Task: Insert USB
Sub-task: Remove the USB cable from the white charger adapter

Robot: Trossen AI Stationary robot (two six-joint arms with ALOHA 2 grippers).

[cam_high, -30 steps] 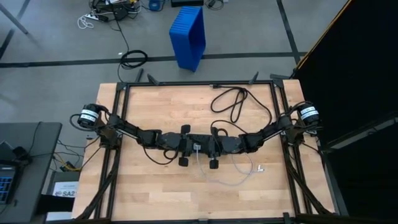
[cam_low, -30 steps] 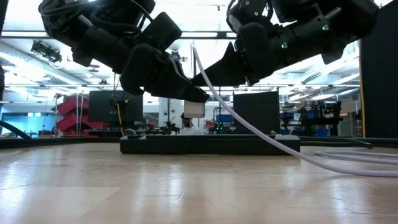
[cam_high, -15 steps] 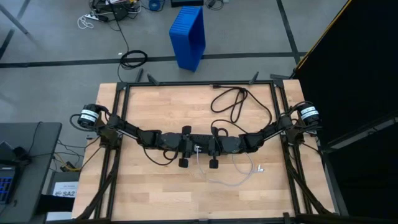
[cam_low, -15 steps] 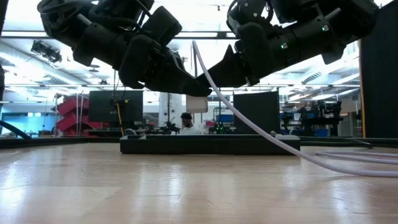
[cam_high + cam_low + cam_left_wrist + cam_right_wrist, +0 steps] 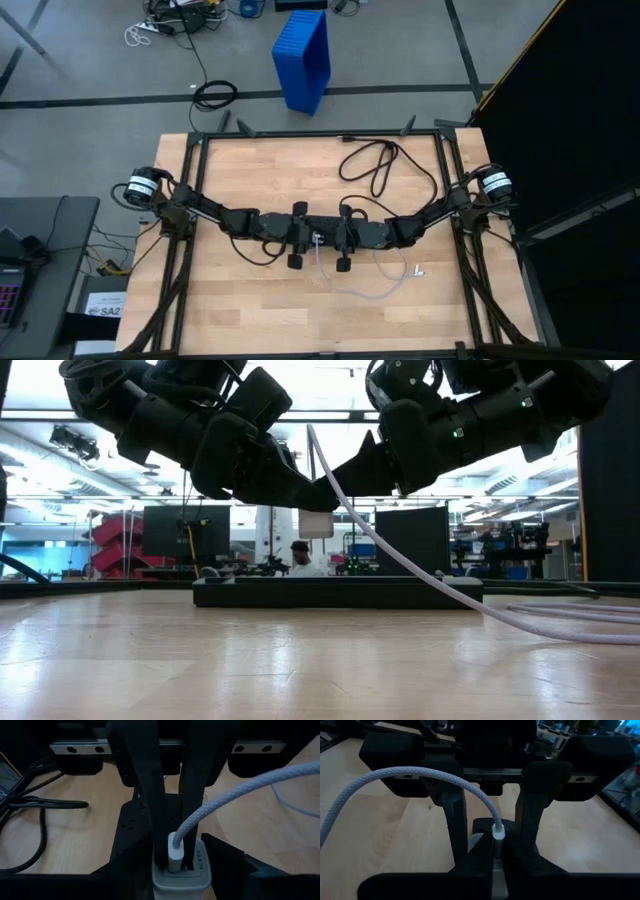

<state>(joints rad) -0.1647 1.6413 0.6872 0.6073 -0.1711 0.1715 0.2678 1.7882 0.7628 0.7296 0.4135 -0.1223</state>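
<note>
1. Right gripper (image 5: pixel 338 238): hangs over the middle of the pale wooden worktop (image 5: pixel 250 300), nose to nose with the left gripper (image 5: pixel 305 237).
2. Right fingers (image 5: pixel 192 780): long, dark and flat; clenched on the small white plug (image 5: pixel 175 851) of the USB (image 5: pixel 400 565).
3. USB: thin, whitish and woven like rope; bends up from the plug, then slopes down to the worktop and lies there in a loose loop.
4. Plug: stands on end at the top of a smooth white block (image 5: pixel 182 875) with rounded corners, up in the air.
5. Left fingers (image 5: pixel 225 857): sit on either side of the block; cannot tell if squeezing or let go.
6. Farther back: a thick black cord (image 5: pixel 375 165), curled up, and a long, flat black power strip (image 5: pixel 340 592).
</note>
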